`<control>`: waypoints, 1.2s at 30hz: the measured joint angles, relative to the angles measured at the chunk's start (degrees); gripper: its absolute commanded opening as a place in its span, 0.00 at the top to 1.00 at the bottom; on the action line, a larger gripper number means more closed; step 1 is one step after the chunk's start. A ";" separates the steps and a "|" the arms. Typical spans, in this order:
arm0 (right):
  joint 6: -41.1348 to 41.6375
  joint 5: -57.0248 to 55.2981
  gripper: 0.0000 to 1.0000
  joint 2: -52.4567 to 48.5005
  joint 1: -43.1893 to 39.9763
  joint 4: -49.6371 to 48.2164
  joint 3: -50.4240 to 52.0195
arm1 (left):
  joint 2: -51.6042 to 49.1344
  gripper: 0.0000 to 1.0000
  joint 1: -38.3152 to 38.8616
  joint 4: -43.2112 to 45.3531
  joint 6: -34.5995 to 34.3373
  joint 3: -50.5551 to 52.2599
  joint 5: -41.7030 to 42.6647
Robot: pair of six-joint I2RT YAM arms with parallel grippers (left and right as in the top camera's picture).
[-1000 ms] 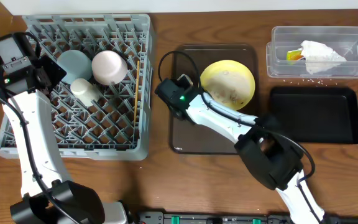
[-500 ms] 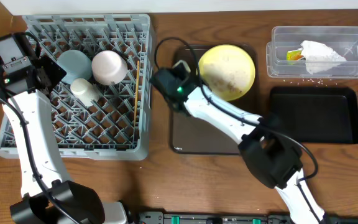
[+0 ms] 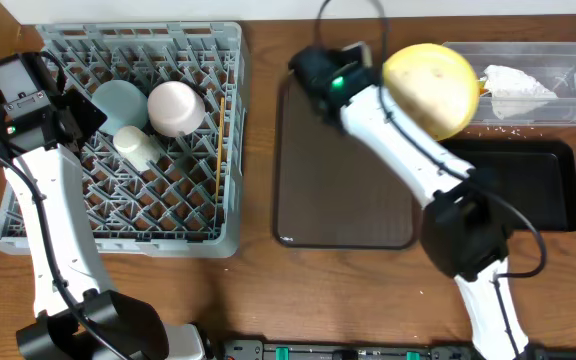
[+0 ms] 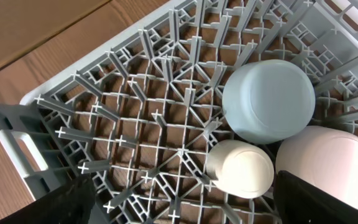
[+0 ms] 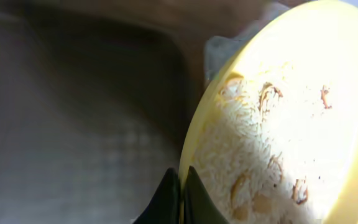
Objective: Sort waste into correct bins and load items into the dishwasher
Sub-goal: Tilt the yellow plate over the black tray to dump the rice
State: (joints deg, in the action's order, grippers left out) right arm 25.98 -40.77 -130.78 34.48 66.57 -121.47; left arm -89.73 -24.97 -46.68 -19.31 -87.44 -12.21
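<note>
My right gripper (image 5: 182, 180) is shut on the rim of the pale yellow plate (image 3: 430, 88) and holds it tilted in the air beside the clear tub (image 3: 558, 108). Rice-like crumbs (image 5: 241, 155) stick to the plate. The crumpled white wrapper (image 3: 516, 88) lies in the clear tub. The black tray (image 3: 513, 195) sits below the tub. The grey dish rack (image 3: 118, 215) holds the light blue bowl (image 3: 120, 102), the pink bowl (image 3: 175, 107), the white cup (image 3: 138, 143) and chopsticks (image 3: 219, 150). My left gripper (image 4: 182, 211) is open above the rack floor, near the cup (image 4: 240, 168).
The dark brown serving tray (image 3: 343, 180) lies between the rack and the bins. A few crumbs (image 3: 493, 127) lie on the wooden table below the clear tub.
My right gripper has lifted the yellow plate off the brown tray and carried it up and to the right, toward the clear tub. The left arm has not moved.
</note>
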 measured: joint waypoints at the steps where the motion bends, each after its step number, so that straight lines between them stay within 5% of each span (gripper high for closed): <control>1: 0.72 0.33 0.99 0.00 -1.01 0.87 -0.61 | 0.00 0.08 0.00 0.00 0.00 0.00 0.00; 19: 18.75 16.33 0.99 0.63 -22.88 13.73 -8.37 | 0.00 0.08 0.00 0.00 0.00 0.00 0.00; 36: 21.66 34.99 0.98 1.97 -34.03 18.71 -8.48 | 0.00 0.08 0.00 0.00 0.00 0.00 0.00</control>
State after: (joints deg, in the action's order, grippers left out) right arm 47.64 -5.78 -128.81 0.45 85.27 -129.95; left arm -89.73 -24.97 -46.68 -19.31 -87.44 -12.21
